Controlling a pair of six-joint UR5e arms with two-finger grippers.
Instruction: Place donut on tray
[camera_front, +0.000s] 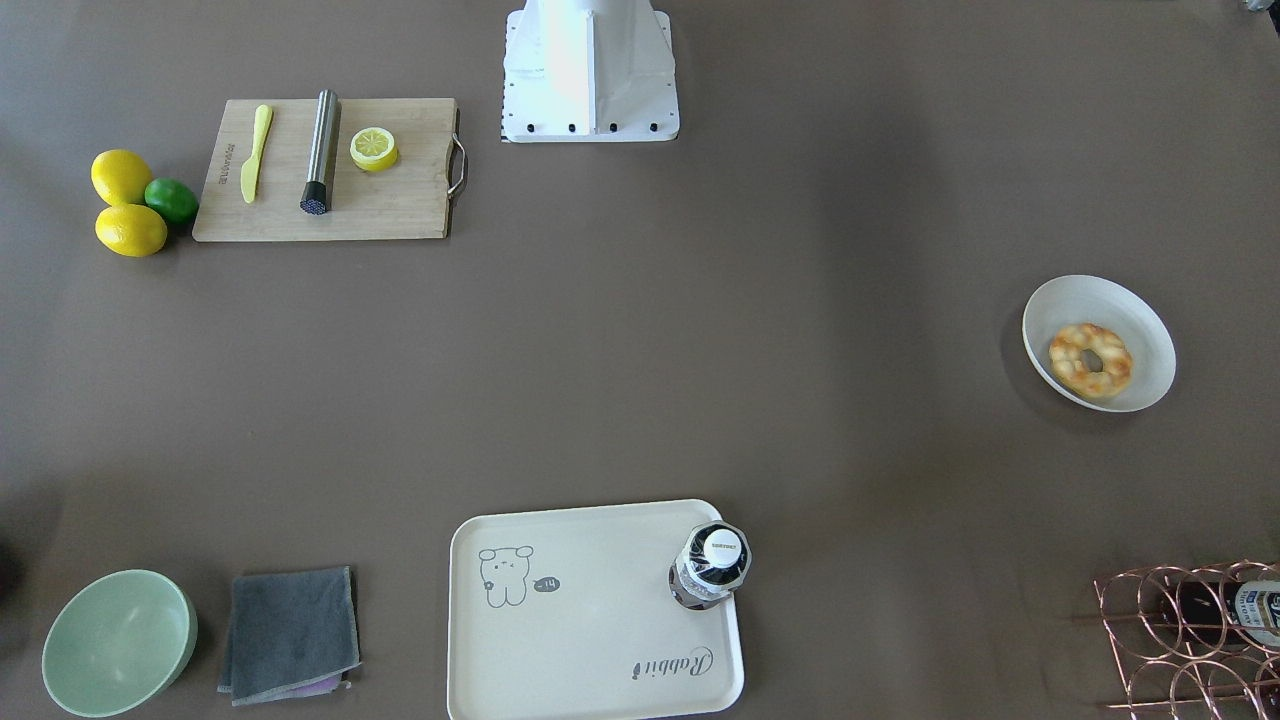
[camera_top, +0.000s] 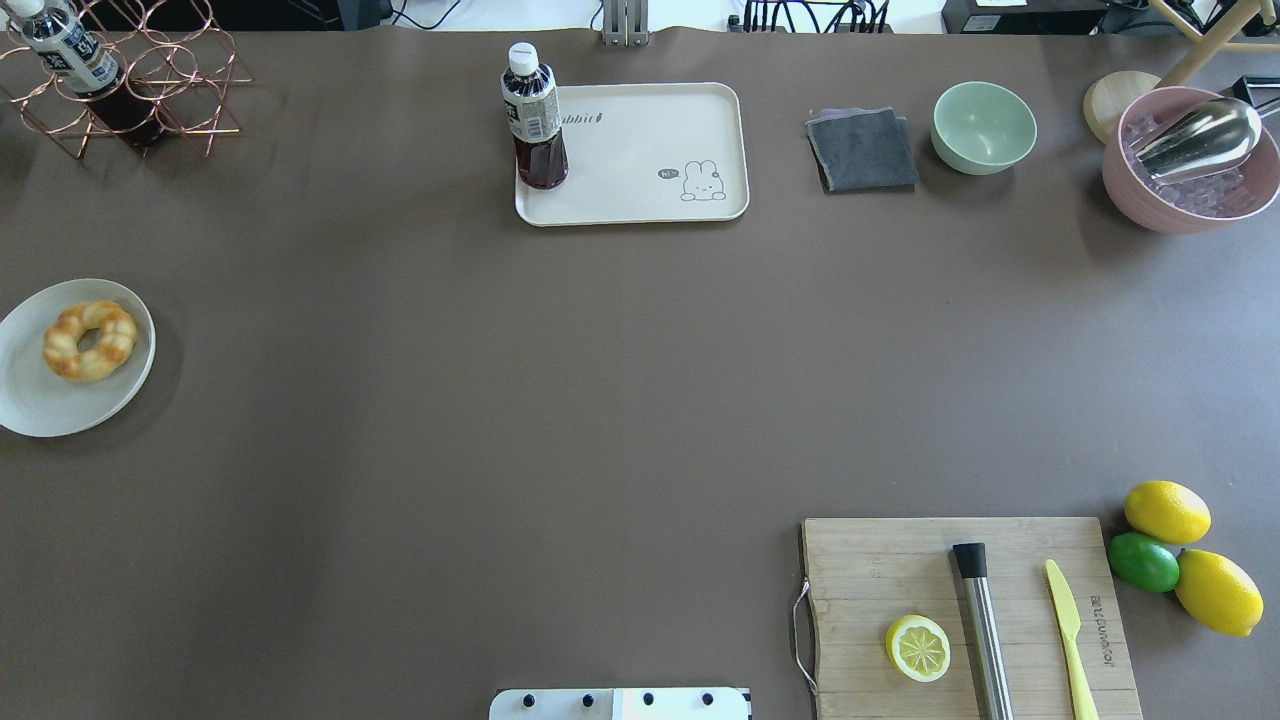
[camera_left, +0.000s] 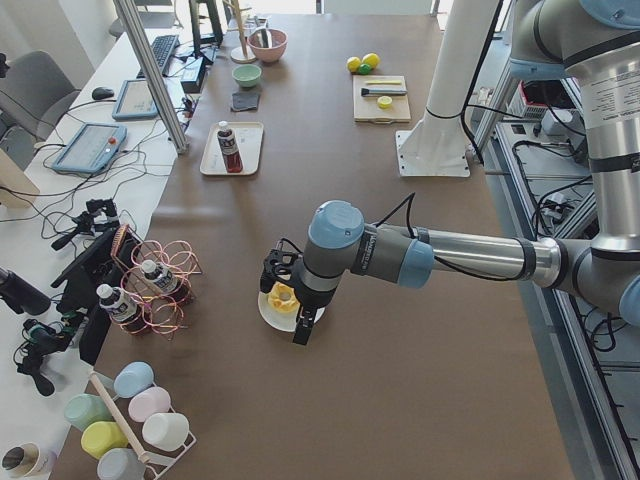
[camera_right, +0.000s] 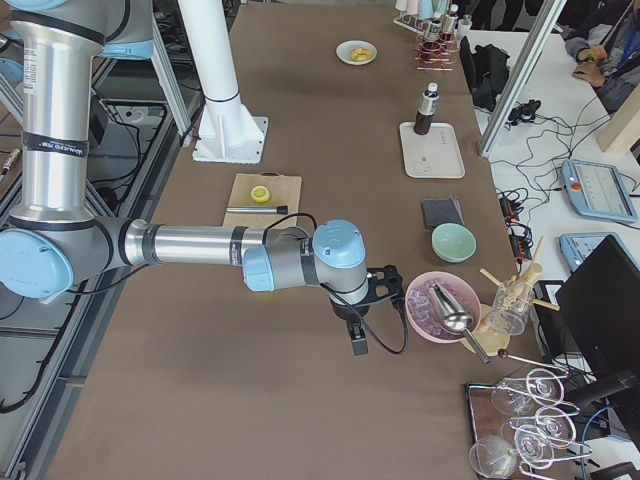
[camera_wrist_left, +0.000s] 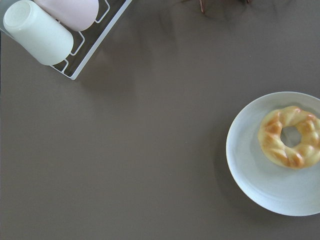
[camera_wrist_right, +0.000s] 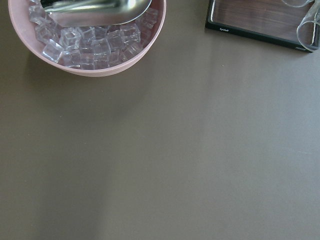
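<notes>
The golden-brown braided ring donut (camera_top: 89, 341) lies in a round white dish (camera_top: 40, 410) at the left end of the brown tabletop (camera_top: 500, 400). It is well apart from the cream rectangular rabbit-print tray (camera_top: 640, 150), which carries an upright dark-drink bottle (camera_top: 535, 120) in one corner. A pink bowl (camera_top: 1170, 218), outside the front-facing view, holds ice cubes (camera_wrist_right: 100, 47) and a metal scoop (camera_top: 1200, 140). Only the side views show the hands. The left hand (camera_left: 300, 328) hovers over the dish and the right hand (camera_right: 357, 340) is beside the pink bowl. Both hands are open.

— Where's the donut (camera_top: 90, 341)?
— On the dish (camera_top: 30, 400), at the desk's left edge.
— And the tray (camera_top: 640, 150)?
— Middle of the far edge, with a bottle (camera_top: 535, 125) standing on its left end.
</notes>
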